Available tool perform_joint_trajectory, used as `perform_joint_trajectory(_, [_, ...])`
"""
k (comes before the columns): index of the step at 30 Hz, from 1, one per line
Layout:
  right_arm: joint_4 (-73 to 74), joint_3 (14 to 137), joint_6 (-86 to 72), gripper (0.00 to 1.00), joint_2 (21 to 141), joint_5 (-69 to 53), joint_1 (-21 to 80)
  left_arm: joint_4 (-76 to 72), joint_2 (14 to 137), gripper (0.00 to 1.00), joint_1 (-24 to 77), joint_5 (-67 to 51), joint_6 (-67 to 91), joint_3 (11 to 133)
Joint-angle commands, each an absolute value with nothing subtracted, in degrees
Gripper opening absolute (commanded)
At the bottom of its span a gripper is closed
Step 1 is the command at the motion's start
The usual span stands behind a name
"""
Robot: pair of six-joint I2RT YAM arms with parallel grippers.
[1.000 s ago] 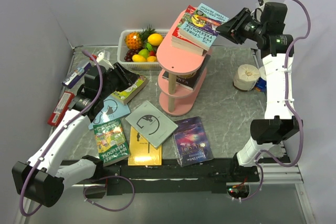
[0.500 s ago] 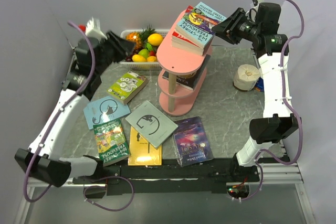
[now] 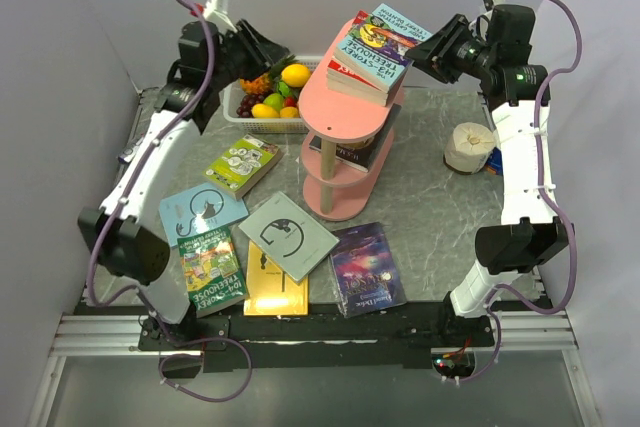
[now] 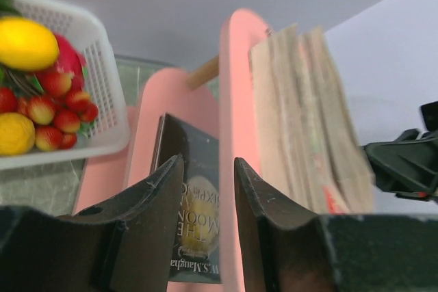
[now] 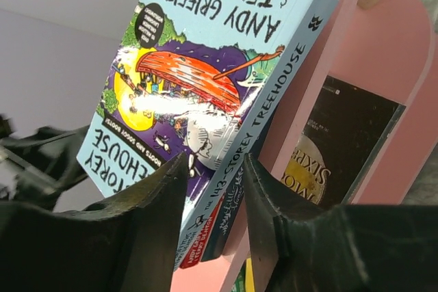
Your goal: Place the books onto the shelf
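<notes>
Arms flank pink shelf [image 3: 335, 112], book stack [image 3: 375, 47] on its top tier
The left gripper [image 3: 280, 50] and right gripper [image 3: 422, 50] hang unclenched, empty; whether the right touches the stack is unclear. Six loose books [image 3: 290, 237] lie before the shelf.

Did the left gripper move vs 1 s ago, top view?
Yes. The left gripper went from well above the lime-green book up and back, to above the basket's far-left corner, facing the shelf.
</notes>
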State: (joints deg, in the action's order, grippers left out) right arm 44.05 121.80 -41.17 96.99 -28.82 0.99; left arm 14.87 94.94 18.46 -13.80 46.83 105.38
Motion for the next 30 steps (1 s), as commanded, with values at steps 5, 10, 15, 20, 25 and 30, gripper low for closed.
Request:
perform_joint_trajectory(5, [40.5,123.9,-41.0,0.4,97.0,-28.6,1.6,11.0,99.1,0.4,18.5,-24.5,49.9,109.2])
perform_joint_trajectory(10, [40.3,125.8,-41.2,0.4,98.0,-28.7,1.7,9.8,99.8,0.4,18.8,-25.7,50.4,110.1])
perform_joint_trajectory(15, [41.1,128.4,-41.2,0.41,100.2,-29.0,1.8,9.1,100.9,0.4,18.9,-26.9,51.2,110.1])
perform_joint_trajectory(20, [40.5,128.6,-40.8,0.44,100.8,-29.8,1.8,8.4,100.8,0.4,19.1,-27.2,51.2,108.7])
perform_joint_trajectory(25, [40.6,126.8,-40.4,0.46,99.2,-27.8,1.7,8.4,100.4,0.4,19.1,-26.7,50.7,107.9])
perform_joint_trajectory(30, [35.3,119.2,-41.7,0.47,93.5,-23.8,0.3,9.3,99.8,0.41,18.8,-25.6,49.7,108.3])
